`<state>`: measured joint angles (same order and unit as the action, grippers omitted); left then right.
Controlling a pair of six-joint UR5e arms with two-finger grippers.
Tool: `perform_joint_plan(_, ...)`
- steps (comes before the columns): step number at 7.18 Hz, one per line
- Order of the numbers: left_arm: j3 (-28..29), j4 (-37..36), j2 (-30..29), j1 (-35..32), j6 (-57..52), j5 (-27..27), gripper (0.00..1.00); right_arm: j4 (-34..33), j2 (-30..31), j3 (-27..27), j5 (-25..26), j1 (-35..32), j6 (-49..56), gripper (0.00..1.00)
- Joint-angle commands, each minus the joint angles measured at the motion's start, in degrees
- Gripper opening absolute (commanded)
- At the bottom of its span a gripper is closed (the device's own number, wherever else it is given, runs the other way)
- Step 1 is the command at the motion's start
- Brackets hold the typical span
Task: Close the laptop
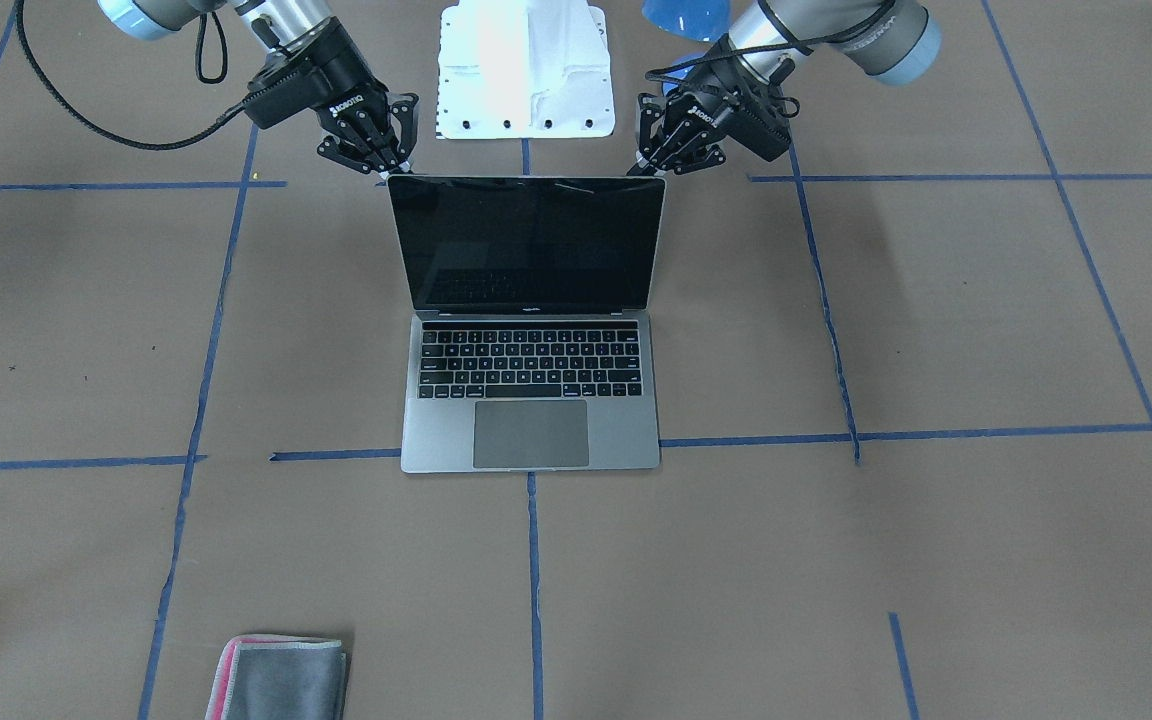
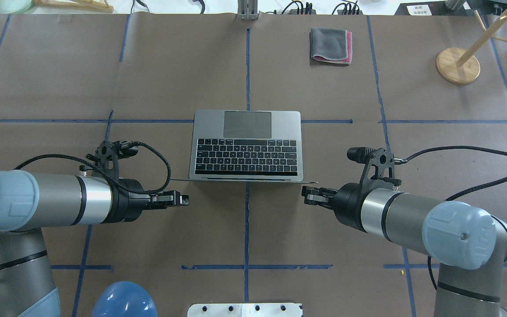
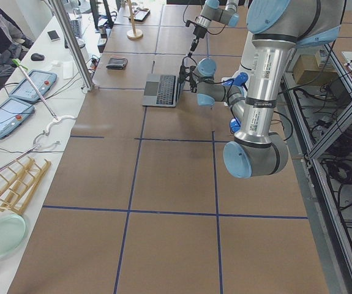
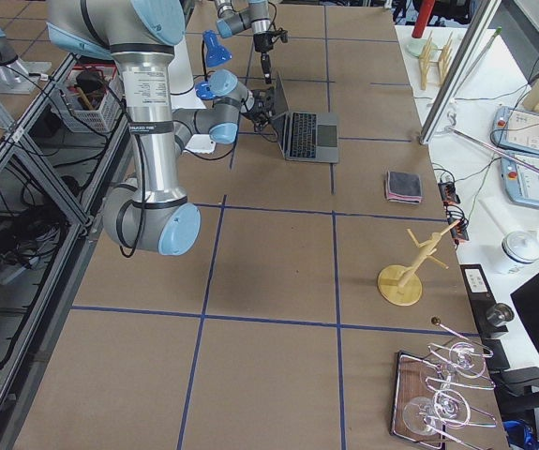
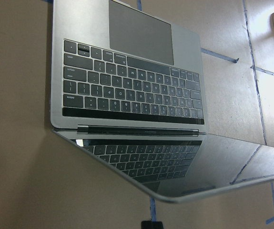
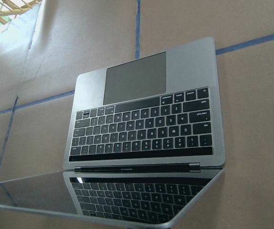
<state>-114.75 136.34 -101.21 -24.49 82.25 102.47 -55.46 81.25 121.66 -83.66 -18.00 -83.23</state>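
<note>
The space-grey laptop (image 1: 531, 430) stands open in the middle of the table, its keyboard and trackpad away from the robot and its black screen (image 1: 526, 245) about upright. It also shows in the overhead view (image 2: 247, 125) and in both wrist views (image 5: 137, 90) (image 6: 141, 129). My left gripper (image 1: 648, 165) is shut and empty, just behind the lid's top corner (image 2: 184, 200). My right gripper (image 1: 391, 168) is shut and empty behind the other top corner (image 2: 305, 195). I cannot tell whether either touches the lid.
A folded grey-and-pink cloth (image 2: 330, 45) lies at the table's far side. A wooden stand (image 2: 457, 66) is at the far right. A blue dome (image 2: 123, 301) and a white base plate (image 1: 524, 70) are at the robot's side.
</note>
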Motion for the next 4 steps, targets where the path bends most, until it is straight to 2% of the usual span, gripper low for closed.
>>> perform_joint_plan(1,0.0,0.1,-0.2,-1.0,0.0,0.0,0.0,0.0,0.0,0.0,-0.1,-0.8,0.0,0.05)
perform_joint_plan(4,0.5,-0.1,-1.1,-3.4,0.0,0.0,0.0,0.0,0.0,0.0,-0.1,-1.4,0.0,0.05)
